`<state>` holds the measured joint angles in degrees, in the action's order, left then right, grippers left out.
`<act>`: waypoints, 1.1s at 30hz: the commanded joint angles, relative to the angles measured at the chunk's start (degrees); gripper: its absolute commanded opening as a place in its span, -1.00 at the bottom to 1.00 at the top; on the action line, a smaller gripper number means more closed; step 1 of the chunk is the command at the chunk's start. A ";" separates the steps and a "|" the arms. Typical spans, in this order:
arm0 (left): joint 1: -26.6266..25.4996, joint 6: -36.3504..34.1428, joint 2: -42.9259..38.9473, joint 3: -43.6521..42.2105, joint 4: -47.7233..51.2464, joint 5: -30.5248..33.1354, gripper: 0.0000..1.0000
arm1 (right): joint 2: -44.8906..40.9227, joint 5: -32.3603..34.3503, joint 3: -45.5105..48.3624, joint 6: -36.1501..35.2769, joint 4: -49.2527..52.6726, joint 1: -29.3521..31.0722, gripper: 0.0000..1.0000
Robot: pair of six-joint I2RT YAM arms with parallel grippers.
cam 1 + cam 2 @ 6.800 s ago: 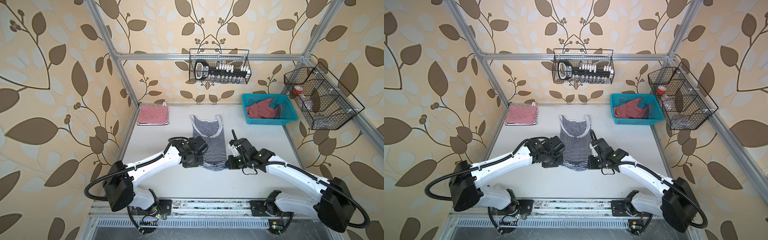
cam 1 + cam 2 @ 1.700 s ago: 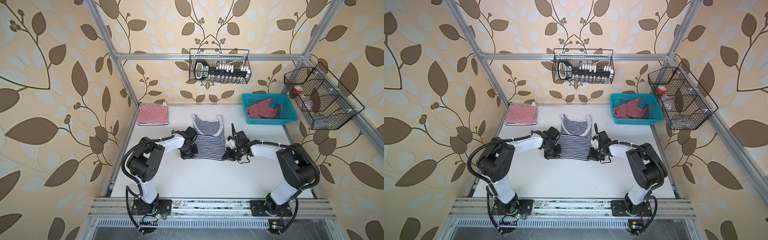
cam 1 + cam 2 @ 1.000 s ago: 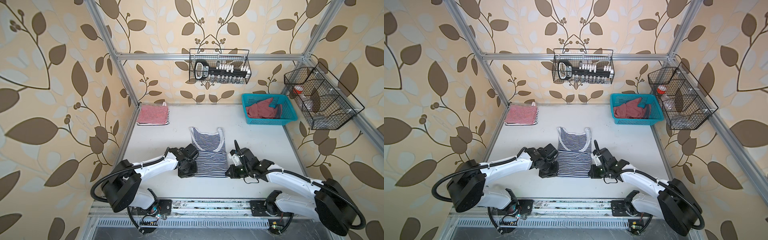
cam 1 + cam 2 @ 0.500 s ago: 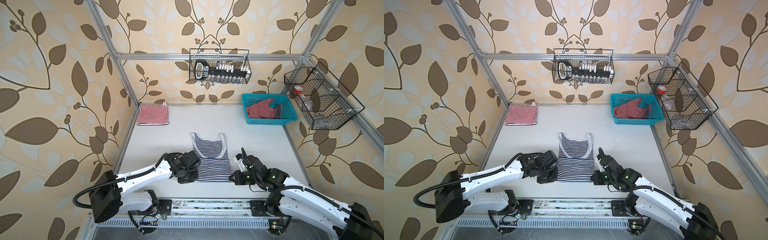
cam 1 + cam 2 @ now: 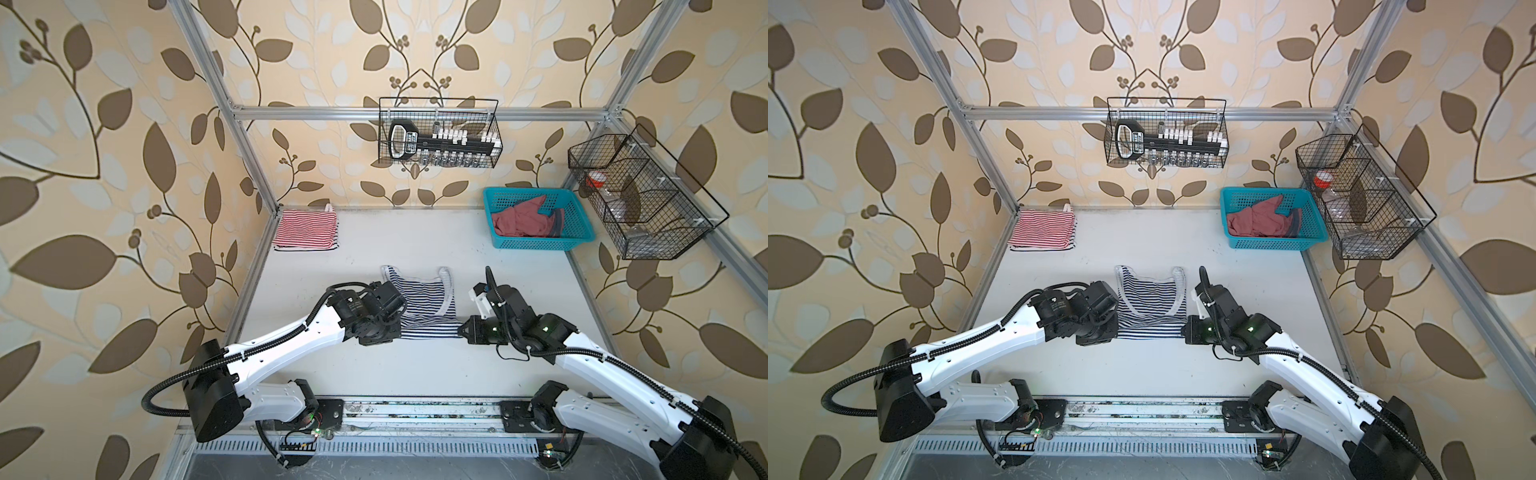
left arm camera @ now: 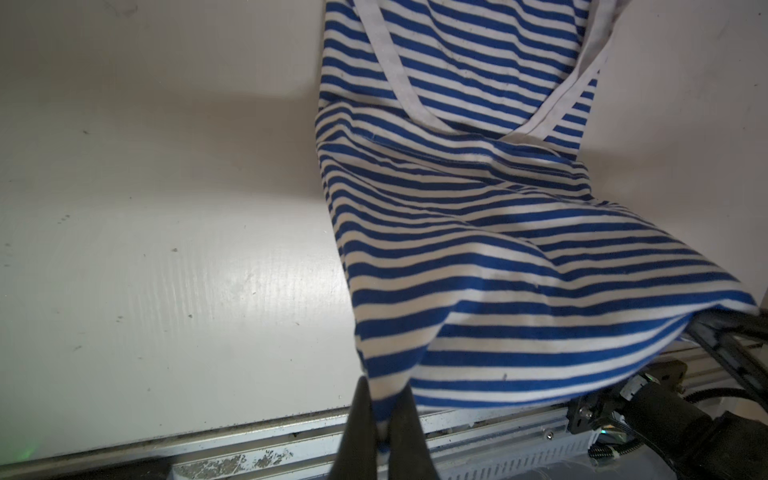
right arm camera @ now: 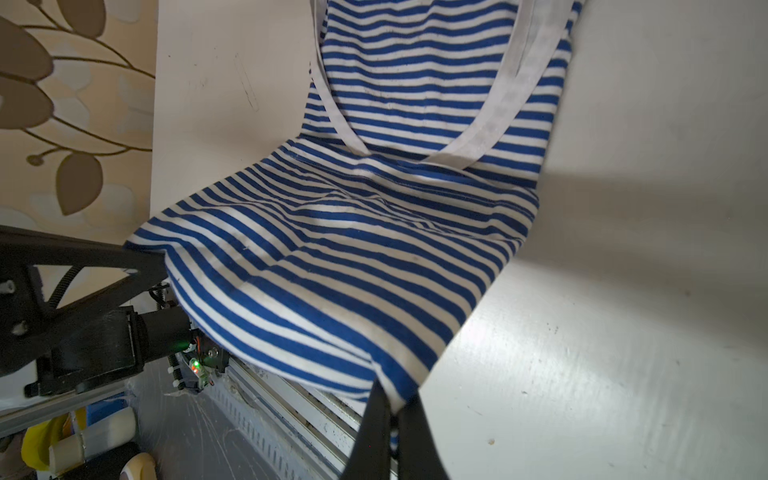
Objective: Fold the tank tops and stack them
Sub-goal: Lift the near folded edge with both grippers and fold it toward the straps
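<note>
Cloth: navy-and-white striped soft tank top (image 6: pixel 478 249), hem end raised, strap end flat on table.
Left gripper (image 6: pixel 383 395): black jaws pinched on one hem corner.
Surface: scuffed white tabletop (image 6: pixel 166 249).

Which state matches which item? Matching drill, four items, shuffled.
Items:
1. navy-and-white striped tank top
2. red-and-white striped tank top
3. dusty red tank top
4. turquoise basket

States:
A. folded, far left corner of the table
B. bunched inside the turquoise basket
C. near corners pinched by left gripper and right gripper
D. far right corner, garment inside

Pairs: 1-C, 2-A, 3-B, 4-D
</note>
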<state>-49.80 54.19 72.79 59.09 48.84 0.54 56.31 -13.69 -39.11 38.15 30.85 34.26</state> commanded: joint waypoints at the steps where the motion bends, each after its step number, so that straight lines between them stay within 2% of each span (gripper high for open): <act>1: 2.24 -3.84 1.33 3.97 2.27 2.65 -1.00 | 2.36 -2.34 -2.88 -3.87 -0.06 -2.45 -1.00; 12: 11.54 -11.04 8.06 10.79 1.62 -1.04 -1.00 | 12.55 -9.42 -9.42 -7.96 -3.92 -10.23 -1.00; 24: 18.35 -15.12 19.43 15.84 -1.77 -6.08 -1.00 | 26.88 -17.04 -15.83 -10.39 -7.34 -15.95 -1.00; 33: 21.83 -17.65 27.91 21.37 -2.77 -8.24 -1.00 | 36.33 -19.17 -20.49 -10.53 -9.70 -18.15 -1.00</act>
<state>-28.82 38.54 99.35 77.49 45.98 -6.70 90.87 -31.27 -57.36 28.84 22.46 16.78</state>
